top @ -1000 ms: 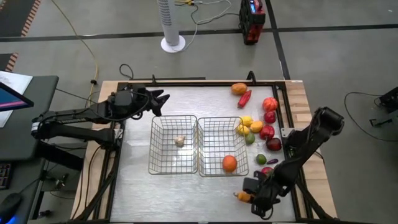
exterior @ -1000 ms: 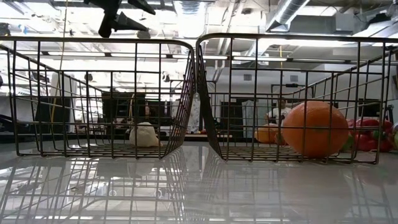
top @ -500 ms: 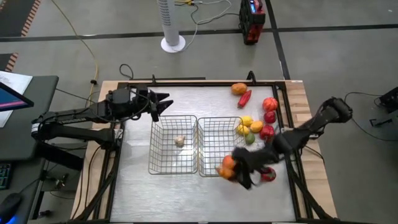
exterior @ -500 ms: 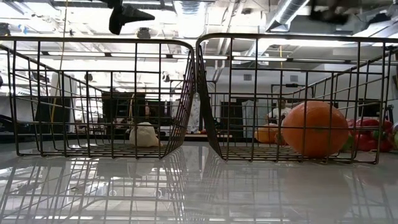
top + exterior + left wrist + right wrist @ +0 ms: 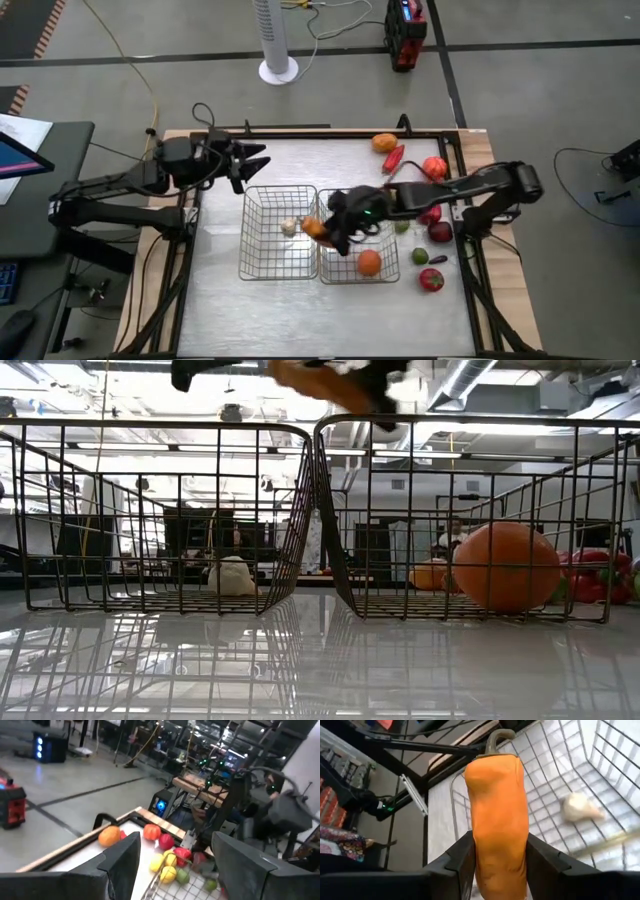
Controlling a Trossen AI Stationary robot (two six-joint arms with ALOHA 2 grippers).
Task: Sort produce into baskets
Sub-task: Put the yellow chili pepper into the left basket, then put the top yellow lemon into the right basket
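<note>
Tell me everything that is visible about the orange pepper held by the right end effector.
The orange pepper is long, smooth and glossy, like plastic, with a curved grey-green stem at one end. The right end effector is shut on it, one dark finger pressing each side. It hangs in the air above the line where the two wire baskets meet, over the left basket edge, touching nothing else. Below it lies the whitish bulb.

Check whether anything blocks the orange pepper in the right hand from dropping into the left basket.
Nothing visible does. The right hand holds the orange pepper above the shared basket walls; the left basket is open-topped, holding only a whitish bulb on its floor.
</note>
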